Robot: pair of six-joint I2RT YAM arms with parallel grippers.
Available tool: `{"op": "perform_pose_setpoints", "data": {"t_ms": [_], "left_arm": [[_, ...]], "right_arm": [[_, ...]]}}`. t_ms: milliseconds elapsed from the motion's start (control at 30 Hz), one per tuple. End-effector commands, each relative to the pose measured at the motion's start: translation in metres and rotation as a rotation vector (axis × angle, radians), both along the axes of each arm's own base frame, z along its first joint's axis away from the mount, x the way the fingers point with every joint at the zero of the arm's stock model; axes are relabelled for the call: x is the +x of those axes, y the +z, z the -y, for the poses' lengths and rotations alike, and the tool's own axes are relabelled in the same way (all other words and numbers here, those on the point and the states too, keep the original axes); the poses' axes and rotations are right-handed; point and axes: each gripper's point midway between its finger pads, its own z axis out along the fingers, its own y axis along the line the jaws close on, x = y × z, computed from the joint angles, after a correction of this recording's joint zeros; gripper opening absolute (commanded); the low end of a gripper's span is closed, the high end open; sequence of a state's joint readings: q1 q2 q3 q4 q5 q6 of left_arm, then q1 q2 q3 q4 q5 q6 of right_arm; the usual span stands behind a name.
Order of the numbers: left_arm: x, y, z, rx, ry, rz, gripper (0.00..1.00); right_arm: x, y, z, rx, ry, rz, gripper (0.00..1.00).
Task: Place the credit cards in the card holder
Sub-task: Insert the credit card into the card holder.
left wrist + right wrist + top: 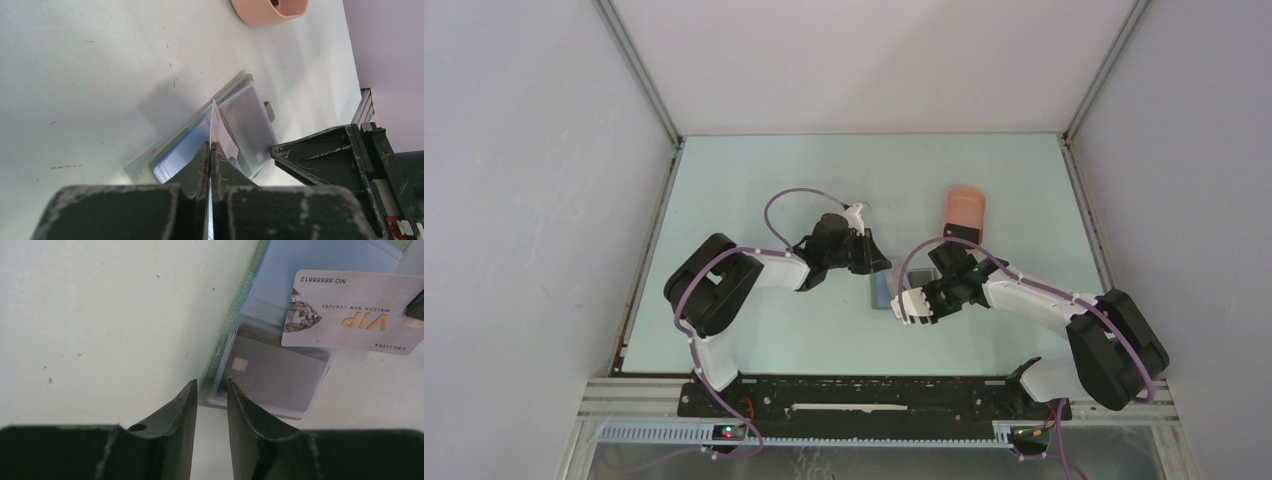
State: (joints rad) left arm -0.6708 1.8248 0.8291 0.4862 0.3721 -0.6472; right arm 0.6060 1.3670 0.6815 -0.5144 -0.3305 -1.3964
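While left claw (210,147) pinches silver card (350,315) upright over card holder (237,86), right claw (211,385) half-open, empty, at its corner.

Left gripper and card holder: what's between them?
A silvery credit card, pinched in the left gripper, reaching over the card holder; left wrist view.

One camera looks down from above; both wrist cameras, close in, share the card holder (182,147).
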Motion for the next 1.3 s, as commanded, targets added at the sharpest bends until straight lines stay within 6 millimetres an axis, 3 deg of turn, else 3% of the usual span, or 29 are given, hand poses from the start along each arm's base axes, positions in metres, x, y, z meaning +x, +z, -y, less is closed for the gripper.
{"op": "perform_pose_setpoints", "data": {"t_ms": [0, 500, 900, 1267], "left_arm": [[0.018, 0.011, 0.007, -0.013, 0.018, 0.048, 0.00], [0.021, 0.006, 0.006, -0.005, 0.035, 0.051, 0.00], [0.000, -0.008, 0.008, 0.000, 0.004, -0.003, 0.00], [-0.004, -0.010, 0.005, 0.008, 0.004, -0.002, 0.00]], "right_arm": [[0.003, 0.014, -0.008, 0.031, 0.008, 0.024, 0.36], [0.004, 0.015, -0.008, 0.032, 0.005, 0.025, 0.36], [0.004, 0.015, -0.009, 0.034, 0.008, 0.028, 0.36], [0.003, 0.016, -0.009, 0.034, 0.008, 0.029, 0.36]]}}
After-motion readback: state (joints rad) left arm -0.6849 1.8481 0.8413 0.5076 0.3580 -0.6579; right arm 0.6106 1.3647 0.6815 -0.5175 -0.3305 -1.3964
